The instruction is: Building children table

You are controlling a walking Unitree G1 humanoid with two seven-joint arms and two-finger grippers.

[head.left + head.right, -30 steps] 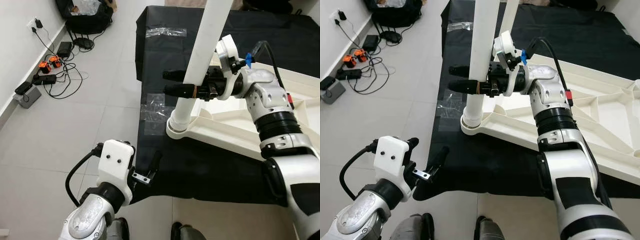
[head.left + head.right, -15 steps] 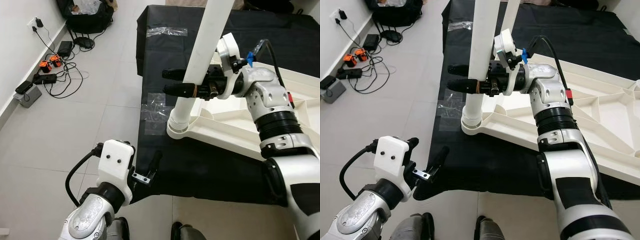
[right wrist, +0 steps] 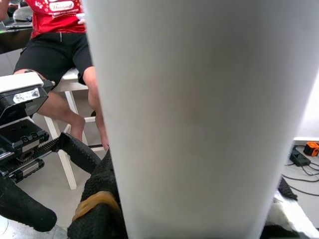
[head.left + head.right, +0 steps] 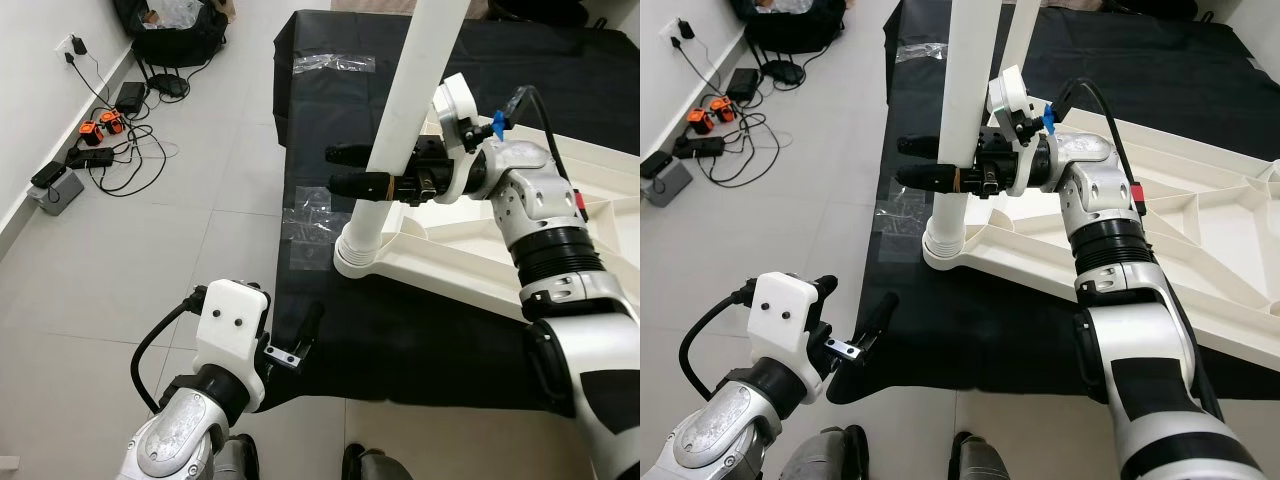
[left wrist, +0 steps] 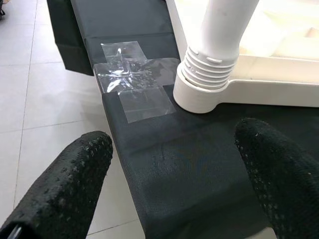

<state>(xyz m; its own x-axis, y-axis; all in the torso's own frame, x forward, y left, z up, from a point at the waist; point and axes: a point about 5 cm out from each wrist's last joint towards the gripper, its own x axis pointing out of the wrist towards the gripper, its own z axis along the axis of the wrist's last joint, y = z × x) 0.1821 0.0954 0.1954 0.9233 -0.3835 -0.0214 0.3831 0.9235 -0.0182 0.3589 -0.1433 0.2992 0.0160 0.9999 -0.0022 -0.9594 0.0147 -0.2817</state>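
A white table top (image 4: pixel 470 262) lies upside down on a black cloth (image 4: pixel 400 345). A long white table leg (image 4: pixel 400 130) stands in its near corner socket (image 5: pixel 202 82), leaning slightly. My right gripper (image 4: pixel 336 168) is shut on the table leg a short way above the socket, one black finger on each side of it. The leg (image 3: pixel 199 119) looms large and close in the right wrist view. My left gripper (image 5: pixel 174 144) hangs open and holds nothing. It is low over the cloth's near corner, a short way in front of the socket; one of its fingers (image 4: pixel 311 322) points toward the table.
Clear tape patches (image 4: pixel 310 215) lie on the cloth beside the socket. Cables, chargers and a power strip (image 4: pixel 100 140) lie on the tiled floor by the left wall, with a black bag (image 4: pixel 175 35) beyond them. A person (image 3: pixel 55 30) in a red shirt sits on a white stool.
My right gripper has dipped very slightly on the leg. The leg stays in its socket and the left arm has not moved.
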